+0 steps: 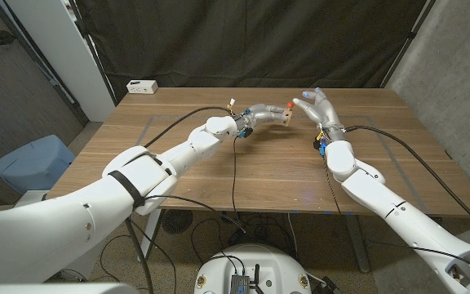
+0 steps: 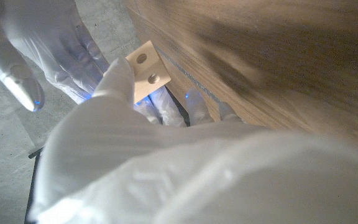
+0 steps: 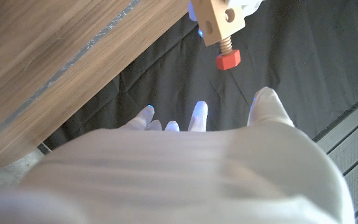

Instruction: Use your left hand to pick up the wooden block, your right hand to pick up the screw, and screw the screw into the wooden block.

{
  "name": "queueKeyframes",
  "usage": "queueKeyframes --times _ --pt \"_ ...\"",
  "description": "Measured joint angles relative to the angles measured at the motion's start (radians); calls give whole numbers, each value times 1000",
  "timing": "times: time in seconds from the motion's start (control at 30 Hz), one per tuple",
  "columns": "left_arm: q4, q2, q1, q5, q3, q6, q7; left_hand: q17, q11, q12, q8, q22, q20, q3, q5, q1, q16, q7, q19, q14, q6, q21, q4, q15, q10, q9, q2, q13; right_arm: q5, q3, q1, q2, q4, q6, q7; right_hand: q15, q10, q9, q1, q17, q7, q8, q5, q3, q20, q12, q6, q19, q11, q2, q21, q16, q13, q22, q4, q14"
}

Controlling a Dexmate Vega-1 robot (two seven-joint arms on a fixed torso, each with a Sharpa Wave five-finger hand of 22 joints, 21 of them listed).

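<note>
A: Where's the wooden block (image 1: 286, 117)?
B: In the left hand (image 1: 261, 113), fingers clamped on it, held above the tabletop (image 1: 219, 167) w/ the red-headed screw (image 3: 228, 57) sticking out of it.
A: Right hand (image 1: 319, 109)?
B: Just beside the block, fingers apart, holding nothing.

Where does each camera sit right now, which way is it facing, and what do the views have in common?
Head view: fixed on the head, looking down over both arms at the wooden table; left hand holds the wooden block, right hand open beside it.
Left wrist view: along the left hand's palm side toward the block and right hand.
Right wrist view: along the right hand's palm side toward the block and its red-headed screw.
All three share the block.
</note>
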Motion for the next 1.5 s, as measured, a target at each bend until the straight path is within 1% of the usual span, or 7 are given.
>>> queueKeyframes --times 0.5,0.53,0.73,0.8,1.3,1.47,1.5 --pt "12 0 -2 7 1 -31 -2 0 0 0 2 0 -4 0 0 0 0 0 -4 0 0 0 0 0 0 0 0 0 4 17 15 -126 -89 -82 165 0 -16 -2 1 -5 12 -18 4 6 0 -4 -23 0 5 0 0 0 0 0 -6 0" --pt "13 0 -2 8 1 -36 -2 0 0 0 2 0 -4 0 0 0 0 0 -4 0 0 0 0 0 0 0 0 0 5 21 20 -155 -111 -88 176 4 -20 -2 1 -5 12 -18 7 6 0 -4 -23 0 1 1 0 0 0 0 -6 -4" --pt "20 -2 -2 8 1 -38 -2 0 0 0 2 0 -4 0 0 0 0 -2 -4 0 -1 0 0 0 0 0 0 0 6 22 23 -166 -118 -122 238 5 -20 -2 9 -5 12 -22 8 10 0 -4 -23 0 1 8 0 0 0 0 -10 -5" --pt "26 -4 -2 8 1 -48 -4 0 0 0 2 0 -4 0 0 0 0 -5 -4 0 2 0 0 0 0 0 0 0 6 25 42 -226 -157 -138 267 5 -20 -2 9 -5 12 -22 11 13 0 -4 -23 0 1 8 0 0 0 0 -13 -5" --pt "81 -27 -21 11 1 -89 -9 0 0 0 1 0 -4 1 0 0 0 -5 -4 0 1 0 1 0 0 0 0 0 23 22 110 -323 -203 -212 440 21 -52 -7 28 -8 5 -30 30 29 9 -8 -30 -1 8 15 0 0 0 0 -29 -21" --pt "109 -37 -32 11 2 -89 -9 0 0 0 1 0 0 1 0 0 0 -7 -8 0 0 0 1 0 0 1 0 0 27 22 110 -323 -203 -235 501 25 -70 -7 34 -9 2 -37 38 38 9 -8 -33 -2 12 20 0 0 0 0 -38 -32" --pt "117 -40 -34 14 3 -111 -12 0 0 0 0 0 -4 1 0 0 0 -7 -11 0 0 0 1 0 0 1 0 0 27 10 156 -355 -210 -240 517 25 -70 -7 34 -9 0 -37 38 38 9 -8 -36 -2 12 20 0 0 0 0 -38 -32"
